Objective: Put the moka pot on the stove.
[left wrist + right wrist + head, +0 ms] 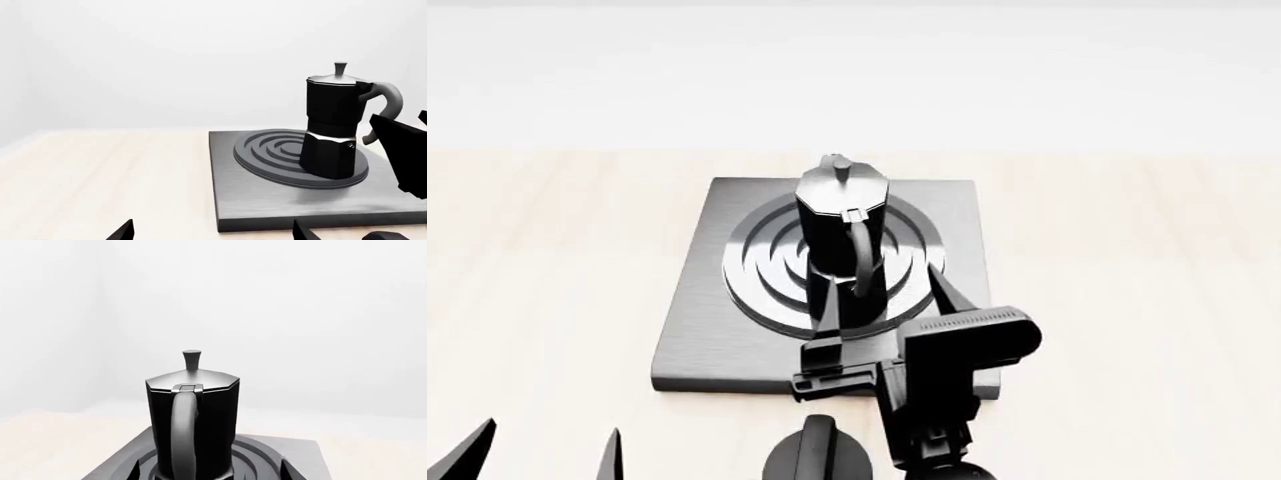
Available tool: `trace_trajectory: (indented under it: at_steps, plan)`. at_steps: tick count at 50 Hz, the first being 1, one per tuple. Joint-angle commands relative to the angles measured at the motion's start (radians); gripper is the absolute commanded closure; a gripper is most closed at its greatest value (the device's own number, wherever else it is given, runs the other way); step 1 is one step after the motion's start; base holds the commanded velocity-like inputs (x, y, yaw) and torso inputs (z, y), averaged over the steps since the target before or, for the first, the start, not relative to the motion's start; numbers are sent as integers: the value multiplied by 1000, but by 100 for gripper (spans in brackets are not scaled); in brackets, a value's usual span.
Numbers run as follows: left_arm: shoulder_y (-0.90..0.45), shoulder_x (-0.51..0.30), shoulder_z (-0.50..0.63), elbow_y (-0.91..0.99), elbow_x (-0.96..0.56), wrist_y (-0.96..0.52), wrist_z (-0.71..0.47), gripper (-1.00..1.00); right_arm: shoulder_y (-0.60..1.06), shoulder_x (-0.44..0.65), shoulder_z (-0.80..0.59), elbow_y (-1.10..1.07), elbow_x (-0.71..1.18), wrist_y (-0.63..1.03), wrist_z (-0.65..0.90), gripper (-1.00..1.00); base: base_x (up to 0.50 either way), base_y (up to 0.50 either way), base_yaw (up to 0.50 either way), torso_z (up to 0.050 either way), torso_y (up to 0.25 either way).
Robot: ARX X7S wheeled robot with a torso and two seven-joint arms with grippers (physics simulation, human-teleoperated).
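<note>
Pale wood table holds the stove. On its ring burner the moka pot stands upright. Just in front of its handle, the right gripper is spread wide, holding nothing. Left gripper fingers are apart, empty.

Pot on burner, stove on counter

We see the tall faceted black moka pot upright on the ring burner of the flat square grey metal stove, its handle facing us; the stove lies on the pale wooden counter, with our right gripper just before the pot.
</note>
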State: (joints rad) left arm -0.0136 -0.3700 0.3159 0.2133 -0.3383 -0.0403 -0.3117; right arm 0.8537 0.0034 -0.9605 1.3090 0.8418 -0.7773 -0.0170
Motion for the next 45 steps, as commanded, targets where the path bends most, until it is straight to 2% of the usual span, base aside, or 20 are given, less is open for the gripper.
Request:
trace_trajectory:
  at_steps: [1,15,27,34,45]
  plan:
    - [-3,10,-8,-21,20,46,-6,-100,-13,-3,-28,-2,-1,-79,10,-100,0,0,0,0,0]
    - [7,4,-7,-9,17,49,-10,-100,-33,13,-46,-33,-43,-141,71,-100,0,0,0,0,0]
    - [9,1,-6,-9,12,53,-10,-100,-97,213,-128,-467,-182,-43,361,-100,0,0,0,0,0]
    - [12,-1,-7,-7,7,57,-10,-100,-106,260,-136,-565,-239,-23,447,-100,0,0,0,0,0]
    - [11,-2,-5,-10,6,59,-11,-100,-123,305,-143,-665,-277,-8,499,-100,0,0,0,0,0]
